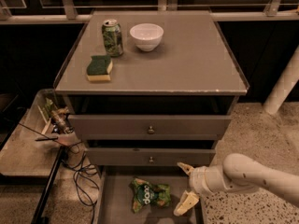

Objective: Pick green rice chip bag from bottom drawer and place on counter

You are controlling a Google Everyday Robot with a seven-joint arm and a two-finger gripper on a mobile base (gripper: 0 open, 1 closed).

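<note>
The gripper (186, 185) hangs open-jawed just right of the bag (149, 194) (lying flat in the drawer (114, 204)), likely poised to grasp.

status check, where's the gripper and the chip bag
Open gripper low over the bottom drawer, right of the bag. The green rice chip bag lies on the drawer floor, not gripped. Nothing between them.

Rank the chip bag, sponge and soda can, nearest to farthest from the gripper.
The gripper is at the bottom drawer's right side, fingers open.
1. Crinkled green rice chip bag, in that drawer.
2. Green-topped yellow sponge, counter's front left.
3. Green soda can, behind the sponge.
</note>
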